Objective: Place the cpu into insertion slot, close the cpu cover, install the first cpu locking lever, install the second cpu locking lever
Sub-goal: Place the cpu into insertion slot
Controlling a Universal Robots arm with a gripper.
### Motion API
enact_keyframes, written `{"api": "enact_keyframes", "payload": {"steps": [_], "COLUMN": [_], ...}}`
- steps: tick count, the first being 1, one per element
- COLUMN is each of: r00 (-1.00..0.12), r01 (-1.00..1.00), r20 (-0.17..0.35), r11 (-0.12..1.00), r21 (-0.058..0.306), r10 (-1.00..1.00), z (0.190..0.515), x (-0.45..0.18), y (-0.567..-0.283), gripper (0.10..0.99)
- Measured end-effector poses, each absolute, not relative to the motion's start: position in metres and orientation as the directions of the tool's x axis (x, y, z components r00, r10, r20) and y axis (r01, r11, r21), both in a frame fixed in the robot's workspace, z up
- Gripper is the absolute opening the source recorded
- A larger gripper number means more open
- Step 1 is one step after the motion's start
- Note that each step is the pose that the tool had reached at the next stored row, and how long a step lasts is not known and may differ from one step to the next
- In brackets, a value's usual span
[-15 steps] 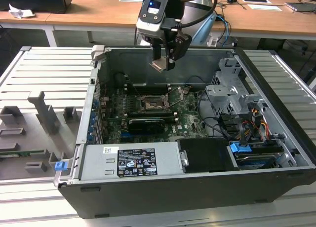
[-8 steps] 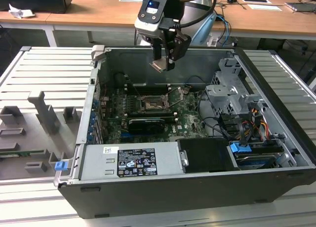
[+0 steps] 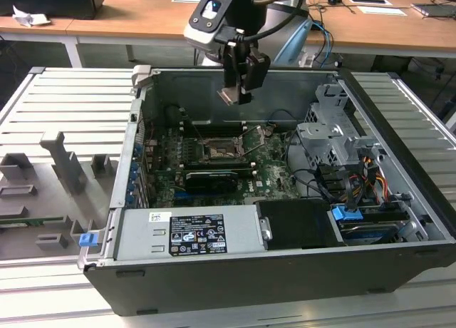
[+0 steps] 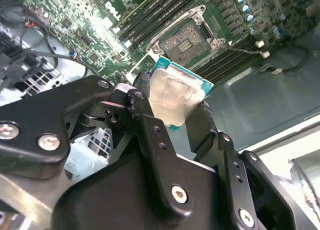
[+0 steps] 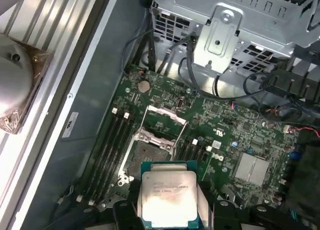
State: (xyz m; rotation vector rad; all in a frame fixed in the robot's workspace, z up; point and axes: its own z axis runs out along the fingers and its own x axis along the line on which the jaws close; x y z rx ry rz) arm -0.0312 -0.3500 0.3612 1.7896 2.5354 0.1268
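Observation:
My gripper (image 3: 239,93) hangs above the open computer case, shut on the cpu (image 3: 229,95), a thin pale silver square. Both wrist views show the cpu (image 4: 175,92) (image 5: 167,195) clamped by its edges between the black fingers (image 4: 142,87), flat side up. Below it on the green board lies the insertion slot (image 5: 146,157) (image 4: 186,44) (image 3: 217,151), dark, silver-rimmed and with nothing in it. The cpu cover (image 5: 165,121) stands swung open at the slot's edge. A thin metal lever (image 4: 242,50) sticks out beside the slot.
A grey drive cage (image 3: 328,139) (image 5: 235,20) with cables fills the case on the exterior view's right. The power supply (image 3: 189,232) lies along the front. Long black memory slots (image 5: 112,140) flank the slot. A ribbed grey table (image 3: 64,100) surrounds the case.

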Motion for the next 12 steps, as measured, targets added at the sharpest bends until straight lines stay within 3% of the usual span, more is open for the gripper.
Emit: {"api": "enact_keyframes", "payload": {"steps": [8, 12], "r00": [-0.185, -0.162], "r01": [0.979, 0.983], "r20": [0.018, 0.018], "r11": [0.183, 0.16], "r21": [0.087, 0.087], "r10": [0.983, 0.987], "z": [0.3596, 0.3583], "x": [-0.0312, -0.0312], "y": [-0.35, -0.35], "gripper": [0.529, 0.529]}}
